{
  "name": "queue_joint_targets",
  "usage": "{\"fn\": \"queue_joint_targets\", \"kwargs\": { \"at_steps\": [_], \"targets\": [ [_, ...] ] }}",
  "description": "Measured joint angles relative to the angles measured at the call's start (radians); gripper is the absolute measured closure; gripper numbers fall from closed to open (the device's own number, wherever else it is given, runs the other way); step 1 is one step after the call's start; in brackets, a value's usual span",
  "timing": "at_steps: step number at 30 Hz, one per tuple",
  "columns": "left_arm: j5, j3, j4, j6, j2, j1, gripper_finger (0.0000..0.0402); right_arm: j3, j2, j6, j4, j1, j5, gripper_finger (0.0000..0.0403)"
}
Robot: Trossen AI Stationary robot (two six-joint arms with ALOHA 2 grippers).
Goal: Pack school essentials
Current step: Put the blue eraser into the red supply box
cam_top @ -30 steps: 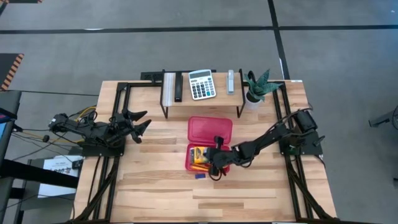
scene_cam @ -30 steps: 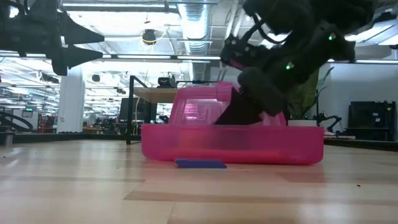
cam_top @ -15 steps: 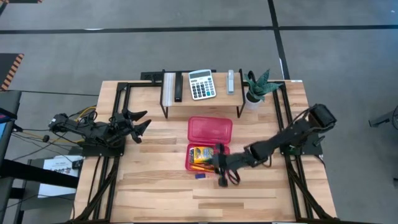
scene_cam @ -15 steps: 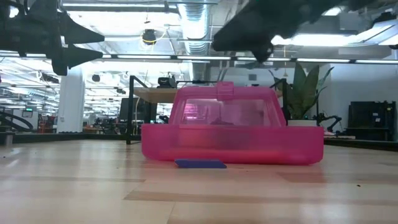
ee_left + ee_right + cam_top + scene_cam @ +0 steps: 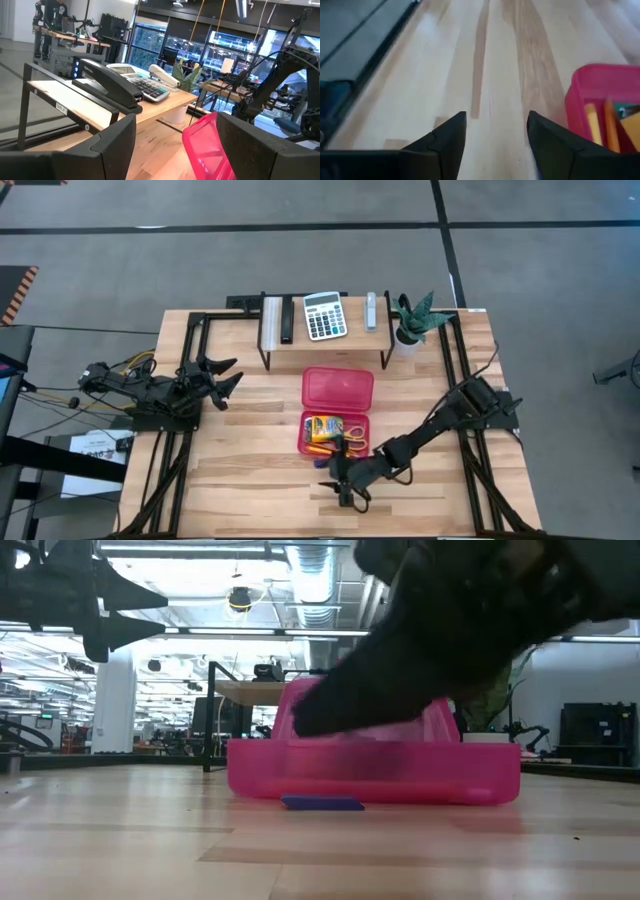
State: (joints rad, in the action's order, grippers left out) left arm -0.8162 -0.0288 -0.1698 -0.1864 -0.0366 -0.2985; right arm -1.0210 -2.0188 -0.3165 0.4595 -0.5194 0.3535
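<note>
The right arm reaches low across the table, its tool (image 5: 342,480) fingers apart, empty, near the blue eraser (image 5: 322,463).

The table (image 5: 250,480) is showing pale, smooth wood planks with a light sheen. The case (image 5: 372,772) is looking like glossy translucent pink plastic. The right gripper (image 5: 496,135) fingers are appearing matt black.

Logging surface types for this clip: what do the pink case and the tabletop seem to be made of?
The pink case looks like translucent plastic with a smooth, slightly glossy finish: in the low view, light and blurred shapes show through its wall. The tabletop looks like pale wood, probably jointed planks with a satin seal: grain streaks and plank seams show, and the low view catches a soft sheen.
</note>
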Motion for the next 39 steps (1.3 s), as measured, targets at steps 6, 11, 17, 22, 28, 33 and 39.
{"fn": "queue_joint_targets", "kwargs": {
  "at_steps": [6,11,17,22,28,33,39],
  "targets": [
    [0.0,0.0,0.001,0.002,0.0,0.0,0.0139,0.011,0.005,-0.005,-0.065,0.031,0.023,0.0184],
    [0.0,0.0,0.004,0.007,0.0,0.0,0.0139,0.012,-0.001,0.004,-0.067,0.046,0.019,0.0172],
    [-0.001,0.0,0.007,0.01,0.0,0.0,0.0139,0.011,-0.015,0.007,-0.08,0.042,0.013,0.0159],
    [-0.002,0.0,0.007,0.018,0.0,0.0,0.0139,0.01,-0.028,0.03,-0.081,0.035,0.036,0.0163],
    [-0.003,0.0,0.006,0.017,0.0,0.0,0.0139,0.013,-0.063,0.012,-0.058,0.029,0.037,0.0163],
    [-0.005,0.0,-0.001,0.018,0.0,0.0,0.0139,0.014,-0.06,0.003,-0.044,0.039,0.025,0.0163],
    [-0.008,0.0,-0.001,0.018,0.0,0.0,0.0139,-0.018,-0.036,-0.004,-0.055,0.03,-0.014,0.0163]
  ]
}}
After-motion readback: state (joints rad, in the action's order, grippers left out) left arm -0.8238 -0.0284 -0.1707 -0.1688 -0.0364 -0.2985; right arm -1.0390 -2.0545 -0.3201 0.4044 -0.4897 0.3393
